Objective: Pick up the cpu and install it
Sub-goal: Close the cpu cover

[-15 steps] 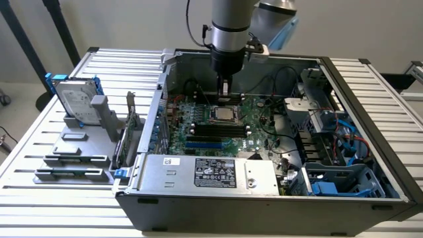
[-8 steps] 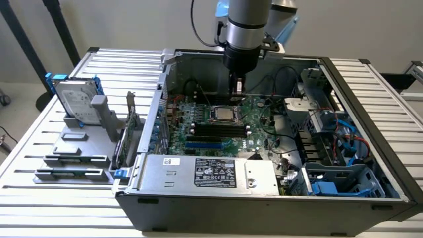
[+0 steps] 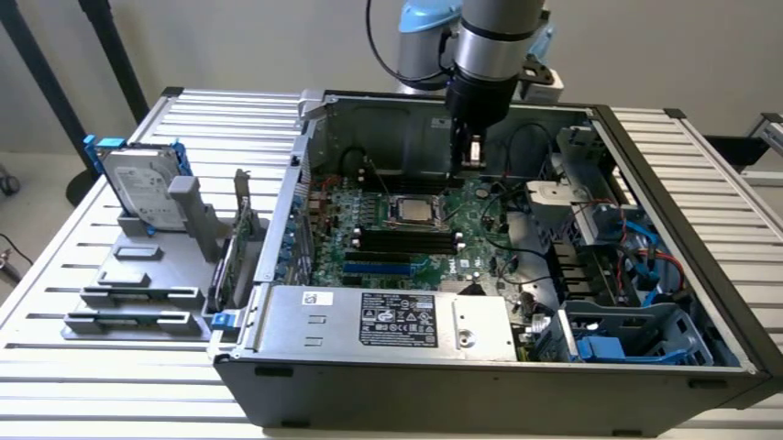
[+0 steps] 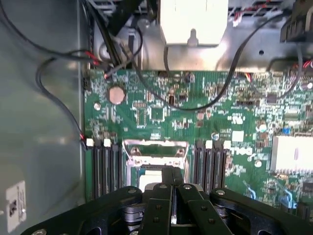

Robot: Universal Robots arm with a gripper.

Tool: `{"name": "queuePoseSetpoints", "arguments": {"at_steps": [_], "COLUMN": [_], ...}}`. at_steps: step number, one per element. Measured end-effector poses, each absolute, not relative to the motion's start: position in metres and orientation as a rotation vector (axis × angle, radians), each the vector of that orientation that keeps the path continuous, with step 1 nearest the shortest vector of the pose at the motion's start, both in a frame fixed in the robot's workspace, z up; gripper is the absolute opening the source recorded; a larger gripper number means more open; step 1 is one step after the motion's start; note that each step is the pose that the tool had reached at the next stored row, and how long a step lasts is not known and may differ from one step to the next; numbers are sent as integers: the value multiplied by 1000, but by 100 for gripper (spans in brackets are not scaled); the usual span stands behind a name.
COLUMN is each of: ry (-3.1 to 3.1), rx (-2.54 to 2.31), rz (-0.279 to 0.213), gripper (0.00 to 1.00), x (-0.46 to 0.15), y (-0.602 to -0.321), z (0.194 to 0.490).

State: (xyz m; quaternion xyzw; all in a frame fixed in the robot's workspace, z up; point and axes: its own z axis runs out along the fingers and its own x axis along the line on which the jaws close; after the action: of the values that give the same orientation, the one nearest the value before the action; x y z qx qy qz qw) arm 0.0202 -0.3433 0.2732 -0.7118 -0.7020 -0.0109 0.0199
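**Closed Gripper Above CPU Socket: Hazards and Pose**

**Hazards.** The cpu (image 3: 416,211) lies in the socket frame (image 4: 155,147) at the middle of the motherboard (image 3: 367,252), silvery top plate facing up. Whether it is fully seated cannot be told. If it sits skewed, downward pressure from the fingertips could bend the socket contacts. The gripper (image 3: 468,165) has its fingers pressed together with nothing between them, so it has no hold on the chip. A sideways brush would therefore push the chip rather than carry it. Black cables (image 4: 58,93) cross the board close to the tool and could catch on the finger links. Memory slots (image 4: 105,166) stand just beside the socket frame on both sides, leaving little margin for lateral error.

**Pose.** The arm reaches into the open computer case (image 3: 490,385) from above, wrist vertical, fingers pointing straight down at the board. In the exterior view the gripper hangs above the board, just past the socket toward the case's far wall and apart from the chip. In the wrist view the closed fingertips overlap the cpu's (image 4: 149,180) pale plate.
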Motion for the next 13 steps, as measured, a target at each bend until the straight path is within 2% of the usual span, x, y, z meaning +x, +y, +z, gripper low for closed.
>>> {"name": "queuePoseSetpoints", "arguments": {"at_steps": [13], "ry": [-2167], "rx": [-2197], "rz": [-44], "gripper": [11], "x": [66], "y": [-345], "z": [271]}}
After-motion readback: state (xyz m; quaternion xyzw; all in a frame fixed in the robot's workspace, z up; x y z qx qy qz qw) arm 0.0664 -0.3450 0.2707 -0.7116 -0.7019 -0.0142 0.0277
